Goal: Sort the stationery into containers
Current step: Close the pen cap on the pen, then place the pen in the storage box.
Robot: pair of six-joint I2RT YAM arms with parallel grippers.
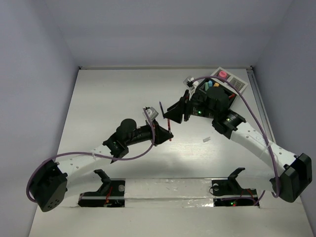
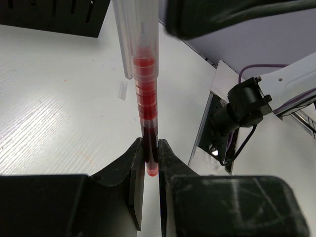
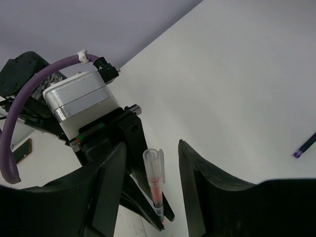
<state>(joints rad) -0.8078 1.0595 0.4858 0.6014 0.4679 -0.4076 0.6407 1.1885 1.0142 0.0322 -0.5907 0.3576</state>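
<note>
Our left jaws pinch the red pen (image 2: 146, 98) left of the organizer (image 1: 238, 84), our right jaws spread at its cap, and we judge the pink-capped bottle (image 1: 222, 74) sorted, this and a dark blue pen (image 3: 306, 146) not yet.

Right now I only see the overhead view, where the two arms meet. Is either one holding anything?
Observer: Yes. The left wrist view shows the left gripper shut on the red end of a red pen.
Operator: And the other claw?
Observer: The right gripper is open, the pen's capped end between its fingers, untouched.
Operator: Anything else nearby?
Observer: A dark blue pen lies on the table, at the right wrist view's edge.
</note>
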